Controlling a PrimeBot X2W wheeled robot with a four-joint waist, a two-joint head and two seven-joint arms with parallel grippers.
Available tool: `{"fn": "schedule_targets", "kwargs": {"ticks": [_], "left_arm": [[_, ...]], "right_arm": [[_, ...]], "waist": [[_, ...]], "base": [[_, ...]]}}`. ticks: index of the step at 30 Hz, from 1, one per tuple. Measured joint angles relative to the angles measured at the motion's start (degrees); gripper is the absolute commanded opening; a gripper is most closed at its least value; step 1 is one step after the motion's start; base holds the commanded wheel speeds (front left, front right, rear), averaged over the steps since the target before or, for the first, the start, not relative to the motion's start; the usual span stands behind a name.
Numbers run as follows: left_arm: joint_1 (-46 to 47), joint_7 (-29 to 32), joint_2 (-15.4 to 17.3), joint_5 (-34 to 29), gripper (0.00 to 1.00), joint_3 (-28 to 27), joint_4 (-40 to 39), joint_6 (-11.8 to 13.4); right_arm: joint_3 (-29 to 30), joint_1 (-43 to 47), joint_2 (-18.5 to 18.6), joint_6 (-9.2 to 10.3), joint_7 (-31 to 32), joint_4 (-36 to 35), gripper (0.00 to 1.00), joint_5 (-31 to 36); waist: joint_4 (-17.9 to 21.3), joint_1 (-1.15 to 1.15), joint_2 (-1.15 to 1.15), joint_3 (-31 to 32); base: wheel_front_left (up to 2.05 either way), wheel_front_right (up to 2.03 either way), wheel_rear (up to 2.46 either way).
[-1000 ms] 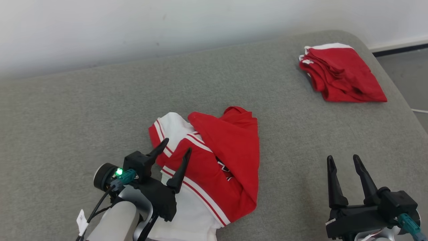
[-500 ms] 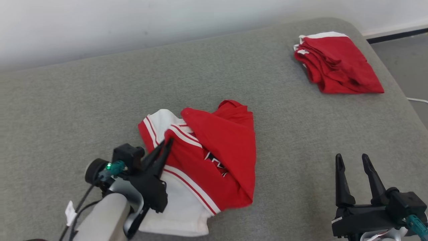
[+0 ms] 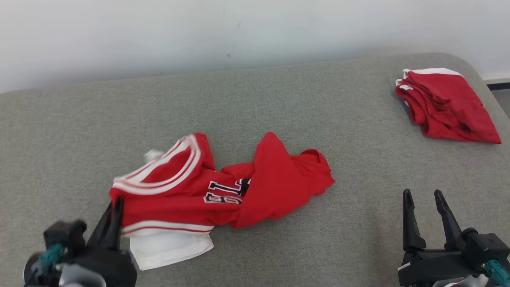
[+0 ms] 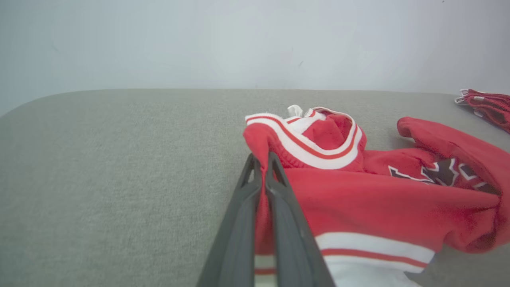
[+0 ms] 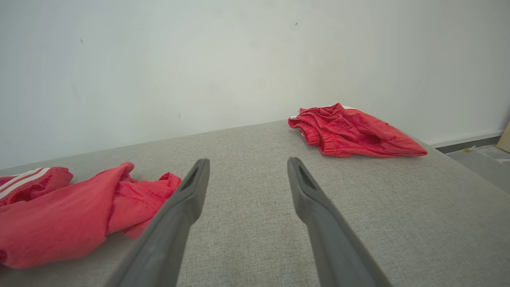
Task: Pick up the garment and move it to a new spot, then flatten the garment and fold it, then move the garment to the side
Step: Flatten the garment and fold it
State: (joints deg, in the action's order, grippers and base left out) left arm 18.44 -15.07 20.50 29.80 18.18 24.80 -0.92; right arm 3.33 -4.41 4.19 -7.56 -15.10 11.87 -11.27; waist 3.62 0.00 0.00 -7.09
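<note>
Red cloth with white-and-red striped trim and dark, white-edged lettering: a basketball jersey lies crumpled on the grey upholstered surface. It is near the front edge and left of the middle. Its left end is bunched up around a striped opening, with a white panel spread flat below that end, towards the front edge. Its right end is folded over into a plain red flap that reaches towards the centre of the surface.

The left gripper is at the front left corner, its two dark fingers pressed together on the jersey's left end. In the left wrist view a strip of red cloth with a white band is pinched between them, just below the striped opening.

The right gripper is by the front edge on the right, well apart from the jersey. Its jaws are spread wide with nothing between them, over bare grey fabric.

A pile of red shorts with white trim sits at the far right corner, close to the pale wall.
</note>
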Motion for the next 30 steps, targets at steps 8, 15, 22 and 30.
{"fn": "schedule_targets", "kwargs": {"ticks": [8, 15, 22, 30], "left_arm": [[-7.8, 0.0, -2.8, 0.4, 0.49, -4.4, -1.9, 1.4], [-7.0, 0.0, -6.0, -5.1, 1.0, -9.5, -7.7, 0.8], [-10.9, 0.0, -9.8, -9.5, 1.0, -15.5, -13.3, -0.7], [-19.4, 0.0, -14.5, -15.2, 1.0, -17.6, -15.5, -4.1]], "right_arm": [[1.3, 1.0, -0.2, 0.01, 0.0, 0.9, 1.0, -0.3], [2.4, 1.4, -0.1, 0.01, 0.0, 1.2, 1.0, -0.3], [2.1, 2.6, 0.0, 0.01, 0.0, 1.5, 1.0, -0.3], [2.2, 4.4, 0.1, 0.01, 0.0, 1.7, 1.0, -0.8]], "waist": [[-0.6, 0.0, 0.0, 1.0], [-1.9, 0.0, 0.0, 2.2], [-3.7, 0.0, 0.0, 4.0], [-5.3, -0.01, 0.0, 5.5]], "base": [[0.0, 0.0, 0.0], [0.0, 0.0, 0.0], [0.0, 0.0, 0.0], [0.0, 0.0, 0.0]]}}
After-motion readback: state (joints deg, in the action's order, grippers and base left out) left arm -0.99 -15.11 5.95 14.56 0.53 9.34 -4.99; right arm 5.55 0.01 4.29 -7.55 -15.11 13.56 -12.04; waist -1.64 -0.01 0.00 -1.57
